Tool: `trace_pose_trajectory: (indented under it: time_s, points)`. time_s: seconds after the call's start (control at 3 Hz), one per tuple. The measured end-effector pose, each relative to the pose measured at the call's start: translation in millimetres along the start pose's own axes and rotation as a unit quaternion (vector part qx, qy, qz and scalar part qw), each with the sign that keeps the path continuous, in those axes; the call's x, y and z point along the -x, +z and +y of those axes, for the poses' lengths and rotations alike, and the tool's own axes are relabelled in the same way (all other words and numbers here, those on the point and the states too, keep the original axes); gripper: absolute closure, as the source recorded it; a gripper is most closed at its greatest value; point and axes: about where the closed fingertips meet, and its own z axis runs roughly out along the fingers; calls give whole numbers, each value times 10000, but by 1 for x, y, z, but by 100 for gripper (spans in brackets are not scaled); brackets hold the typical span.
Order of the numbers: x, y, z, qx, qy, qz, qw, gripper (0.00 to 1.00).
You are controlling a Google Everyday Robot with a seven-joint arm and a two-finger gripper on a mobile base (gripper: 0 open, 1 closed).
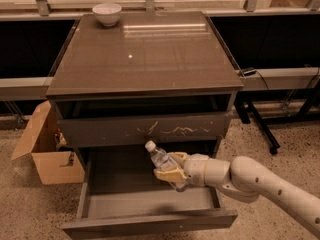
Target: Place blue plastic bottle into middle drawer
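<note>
The tool (172,167) grips the tilted blue plastic bottle (158,156), cap up-left, over the open middle drawer (127,205).

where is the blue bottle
Lower centre of the camera view: the blue plastic bottle is held by the gripper over the open middle drawer, below the scratched drawer.

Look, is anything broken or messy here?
Yes. The drawer front just above the open drawer has pale scratches across it, like it got scraped. Nothing is spilled. The gripper holds the bottle tilted, cap up, over the open drawer.
</note>
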Motion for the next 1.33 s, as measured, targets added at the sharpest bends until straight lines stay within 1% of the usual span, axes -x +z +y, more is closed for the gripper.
trace_pose_trajectory:
  time_s: [0.33, 0.67, 1.0, 1.33]
  points:
    - [-46, 16, -7, -43, 400, 160, 9991, 100]
    - [-82, 27, -17, -62, 662, 504, 9965, 81]
    - [-116, 36, -25, -17, 903, 824, 9925, 57]
    - [-139, 43, -32, 34, 1078, 1003, 9891, 34]
